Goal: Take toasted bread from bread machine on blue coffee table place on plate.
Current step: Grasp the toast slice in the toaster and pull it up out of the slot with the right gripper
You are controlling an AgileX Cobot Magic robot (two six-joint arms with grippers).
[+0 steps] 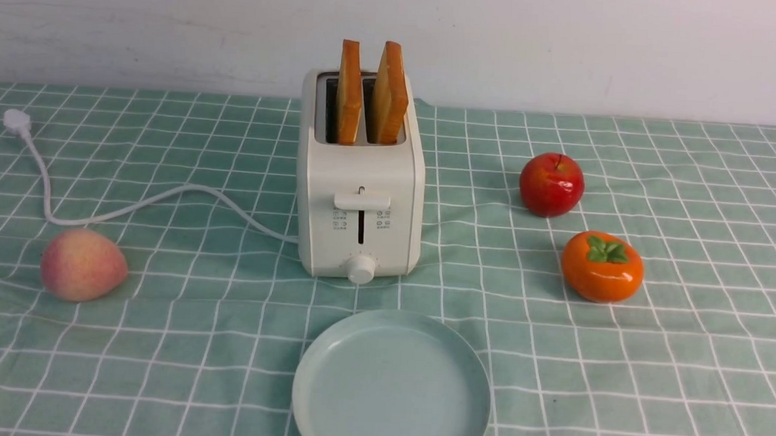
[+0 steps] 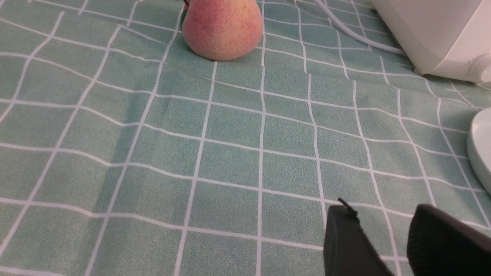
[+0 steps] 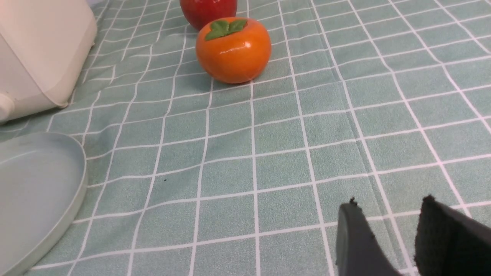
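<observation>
I count two toast slices [image 1: 349, 92] standing in one toaster [image 1: 361, 177], at 12 o'clock from one plate [image 1: 390, 382]. Only the wrist views show my left gripper [image 2: 383, 216] and right gripper [image 3: 389, 209], both with fingers spread.

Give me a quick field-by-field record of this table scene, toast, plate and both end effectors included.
toast: two slices upright in toaster slots
toaster: table centre, cord trailing left
plate: empty, before toaster
fruit: peach left; apple, persimmon right
left end effector: open, empty
right end effector: open, empty
</observation>
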